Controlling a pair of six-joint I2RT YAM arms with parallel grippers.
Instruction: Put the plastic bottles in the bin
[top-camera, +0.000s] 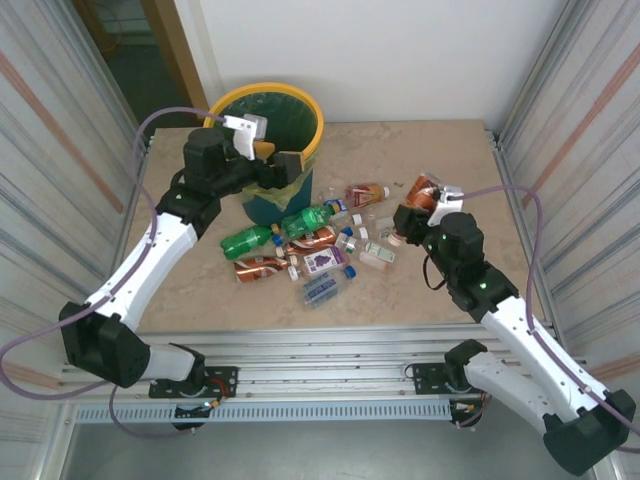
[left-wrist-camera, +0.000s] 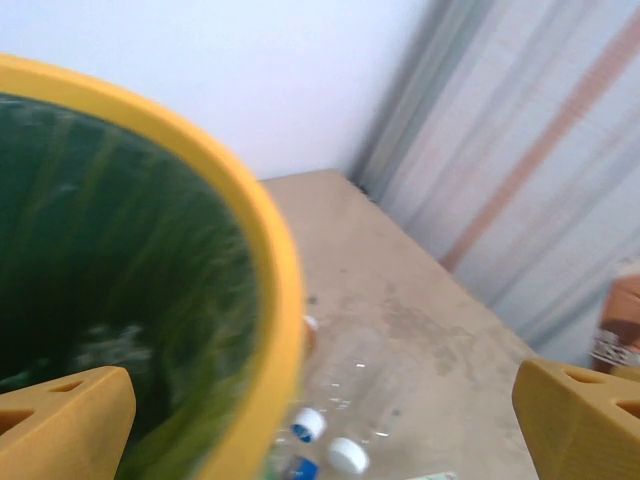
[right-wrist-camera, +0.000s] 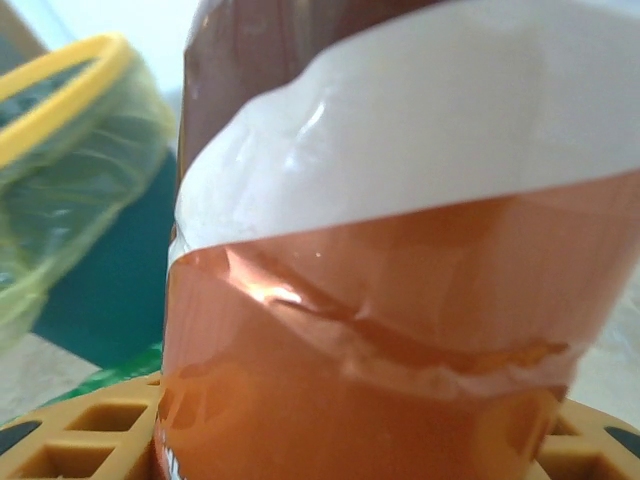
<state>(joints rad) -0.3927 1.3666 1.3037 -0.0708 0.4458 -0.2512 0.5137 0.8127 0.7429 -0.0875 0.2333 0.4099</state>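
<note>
- Left arm (top-camera: 160, 240) stretched forward and inward, wrist raised; left gripper (top-camera: 275, 158) jaws spread wide, nothing between the yellow fingers (left-wrist-camera: 60, 420).
- Right arm (top-camera: 500, 300) angled forward-left; right gripper (top-camera: 420, 205) clamped on a brown-orange bottle (right-wrist-camera: 380, 330).

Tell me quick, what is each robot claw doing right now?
Left gripper: open, holding nothing, by the round yellow-rimmed bin.
Right gripper: shut on a crushed brown-orange plastic bottle.

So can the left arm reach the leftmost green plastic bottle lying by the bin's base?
Probably yes: the left gripper hangs open and empty over the yellow-rimmed round bin, and the crushed green plastic bottle lies uncovered just in front of it.
</note>
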